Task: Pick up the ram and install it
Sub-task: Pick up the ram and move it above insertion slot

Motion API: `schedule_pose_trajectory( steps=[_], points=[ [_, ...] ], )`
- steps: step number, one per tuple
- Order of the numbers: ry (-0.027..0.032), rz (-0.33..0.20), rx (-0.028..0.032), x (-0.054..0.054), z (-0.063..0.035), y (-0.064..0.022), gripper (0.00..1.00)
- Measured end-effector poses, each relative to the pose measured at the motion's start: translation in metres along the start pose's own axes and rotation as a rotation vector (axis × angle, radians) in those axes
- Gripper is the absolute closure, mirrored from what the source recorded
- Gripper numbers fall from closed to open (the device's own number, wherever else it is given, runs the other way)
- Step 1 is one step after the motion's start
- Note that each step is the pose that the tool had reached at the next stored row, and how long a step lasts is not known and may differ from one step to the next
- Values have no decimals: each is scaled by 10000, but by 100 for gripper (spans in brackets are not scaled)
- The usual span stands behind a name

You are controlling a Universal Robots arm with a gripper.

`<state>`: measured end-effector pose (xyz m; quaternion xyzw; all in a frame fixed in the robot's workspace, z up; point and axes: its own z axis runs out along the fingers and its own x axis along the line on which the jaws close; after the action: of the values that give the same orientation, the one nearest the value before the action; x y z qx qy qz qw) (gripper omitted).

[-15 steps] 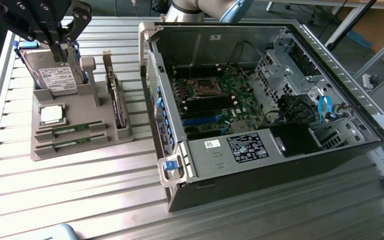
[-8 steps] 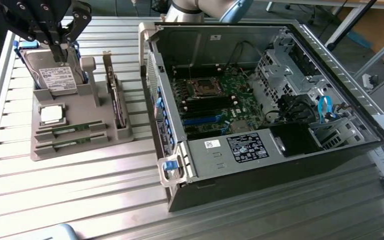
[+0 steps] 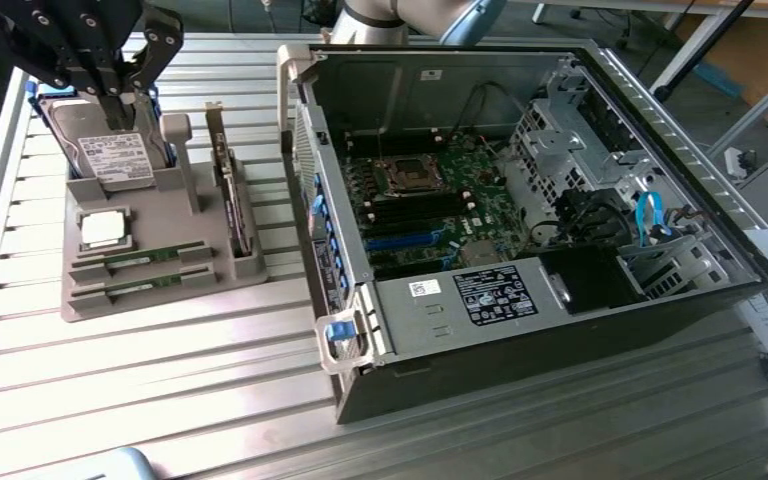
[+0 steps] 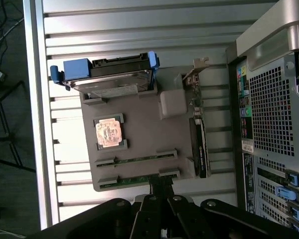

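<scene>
Green ram [image 4: 134, 178] along tray [image 4: 144, 134] edge

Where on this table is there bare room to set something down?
The slatted table is bare at the exterior view's lower left, beside the grey holder. The strip between holder and computer case is narrow; the end effector hangs above the holder.

Open room above ram [image 3: 140, 258], upright card [image 3: 231, 200] alongside.
</scene>
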<state>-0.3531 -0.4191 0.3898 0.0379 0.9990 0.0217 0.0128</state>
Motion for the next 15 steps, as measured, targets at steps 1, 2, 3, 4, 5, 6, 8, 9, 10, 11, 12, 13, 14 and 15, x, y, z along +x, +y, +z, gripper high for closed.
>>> schedule_pose_trajectory(
  steps=[1, 2, 3, 4, 5, 6, 8, 9, 10, 11, 12, 13, 14, 15],
  points=[
    [0, 0, 0, 0, 0, 0, 89],
    [0, 0, 0, 0, 0, 0, 89],
    [0, 1, 0, 0, 0, 0, 89],
    [-1, 0, 0, 0, 0, 0, 89],
    [0, -11, 0, 0, 0, 0, 89],
    [2, -41, 0, 0, 0, -1, 89],
    [5, -117, -3, 0, 0, -2, 89],
    [8, -199, -5, 0, 0, -2, 89],
    [12, -267, -6, 0, 0, -3, 89],
    [16, -351, -8, 0, 0, -4, 89],
    [19, -432, -10, 0, 0, -4, 89],
    [24, -520, -12, 0, -1, -4, 89],
    [27, -610, -14, -1, 0, -5, 89],
    [31, -705, -17, -1, 0, -5, 89]
  ],
)
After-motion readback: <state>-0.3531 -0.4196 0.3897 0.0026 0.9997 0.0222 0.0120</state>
